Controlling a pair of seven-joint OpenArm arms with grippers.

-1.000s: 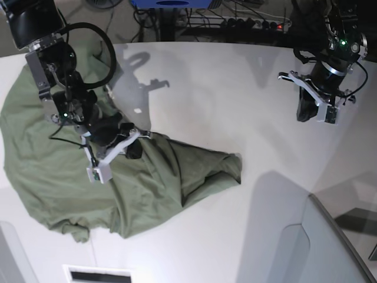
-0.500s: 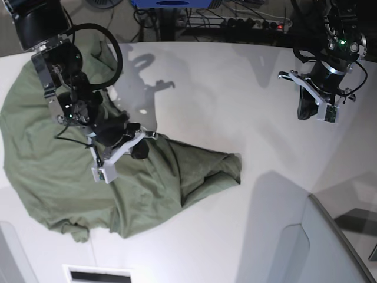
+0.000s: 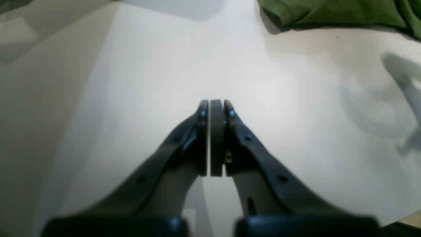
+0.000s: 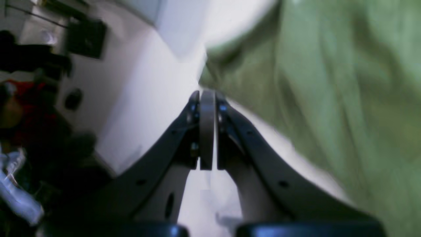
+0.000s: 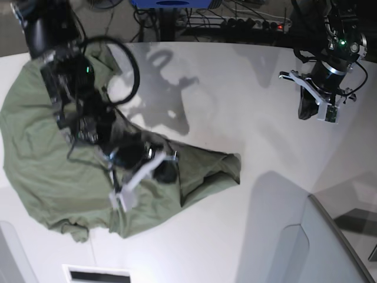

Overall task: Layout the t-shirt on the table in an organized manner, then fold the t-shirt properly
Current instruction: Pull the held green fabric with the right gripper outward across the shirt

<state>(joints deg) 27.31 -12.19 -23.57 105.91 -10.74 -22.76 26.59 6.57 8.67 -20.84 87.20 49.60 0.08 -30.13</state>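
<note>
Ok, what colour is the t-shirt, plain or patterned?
Plain olive green, no pattern visible; the t-shirt shows best in the base view.

No text, label, brand, number or sign can be read in any of the three views. The t-shirt (image 5: 53, 171) shows only plain green cloth, and no printed label is visible on it. The worktop (image 5: 235, 106) is bare white with no marking. At 12 o'clock in the base view, behind the worktop, a power strip (image 5: 253, 23) has several small red lights, but no letters can be made out there. The blue object (image 5: 171, 3) at the top edge also shows no writing. The right wrist view is too blurred for any lettering, and the left one shows none.
</note>
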